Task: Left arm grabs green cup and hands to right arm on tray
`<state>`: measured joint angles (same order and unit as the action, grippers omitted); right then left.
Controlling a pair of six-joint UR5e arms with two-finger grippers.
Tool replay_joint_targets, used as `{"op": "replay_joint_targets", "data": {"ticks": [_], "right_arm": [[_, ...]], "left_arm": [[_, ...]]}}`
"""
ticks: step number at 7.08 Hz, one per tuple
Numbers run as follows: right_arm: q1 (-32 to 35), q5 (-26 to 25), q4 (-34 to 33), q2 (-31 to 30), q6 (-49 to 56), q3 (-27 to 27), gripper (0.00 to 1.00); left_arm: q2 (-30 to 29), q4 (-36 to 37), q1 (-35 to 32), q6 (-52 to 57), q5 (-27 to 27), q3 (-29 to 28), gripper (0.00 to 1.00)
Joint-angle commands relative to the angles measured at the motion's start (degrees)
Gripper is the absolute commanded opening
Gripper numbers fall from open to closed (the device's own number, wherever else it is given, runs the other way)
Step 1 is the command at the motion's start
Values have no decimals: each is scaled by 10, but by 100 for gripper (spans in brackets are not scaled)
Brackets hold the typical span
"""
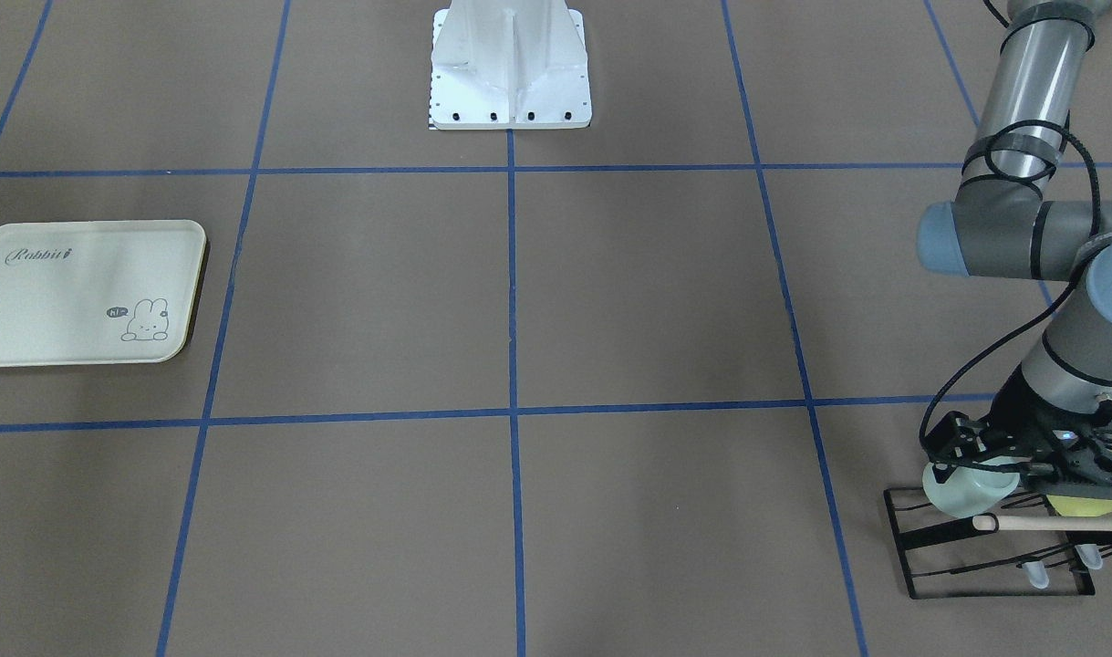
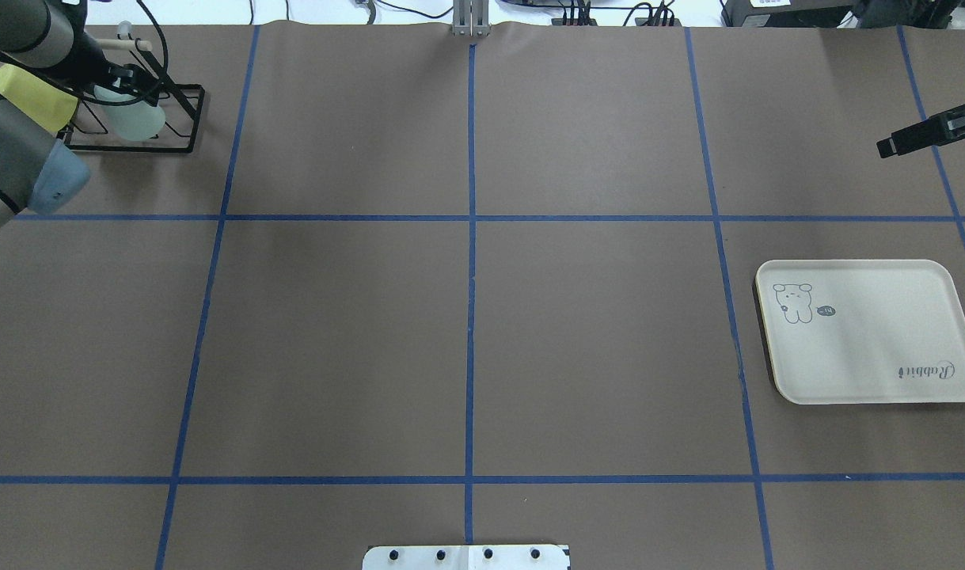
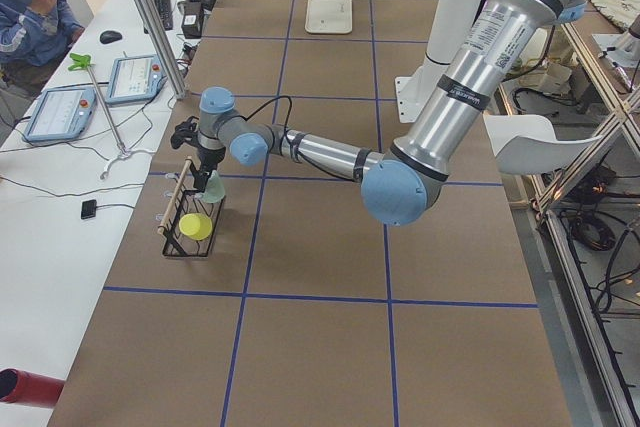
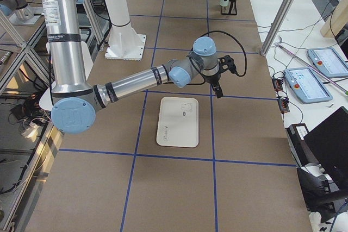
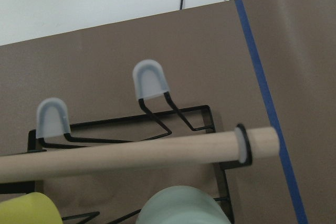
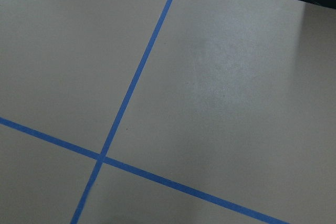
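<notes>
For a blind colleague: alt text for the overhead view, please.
The left arm reaches to a wire rack in the far left corner that holds a green cup and a yellow cup. The tray lies at right, the right gripper beyond it.
</notes>
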<state>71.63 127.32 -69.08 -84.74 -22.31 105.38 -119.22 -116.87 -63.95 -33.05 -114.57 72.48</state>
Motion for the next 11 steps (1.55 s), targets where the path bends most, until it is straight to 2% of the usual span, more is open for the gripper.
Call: {"op": "replay_joint_targets", "data": {"ticks": [1, 2, 5, 6, 7, 9, 11], "right_arm": [[0, 0, 0, -1, 0, 1, 100], [0, 0, 0, -1, 0, 1, 100], [0, 1, 0, -1, 0, 2, 100], [0, 1, 0, 0, 0, 2, 100], [0, 0, 0, 0, 0, 2, 100], [0, 1, 0, 0, 0, 2, 100], [0, 0, 0, 1, 0, 3, 100]], "left_arm": [[2, 3, 0, 0, 0, 4, 99], [2, 3, 0, 0, 1, 4, 91], [6, 3, 0, 7, 15, 6, 23], [7, 3, 0, 8, 17, 15, 5], [7, 3, -2, 8, 16, 29, 0], [10, 28, -6, 10, 13, 70, 0], [49, 110, -14, 56, 10, 183, 0]]}}
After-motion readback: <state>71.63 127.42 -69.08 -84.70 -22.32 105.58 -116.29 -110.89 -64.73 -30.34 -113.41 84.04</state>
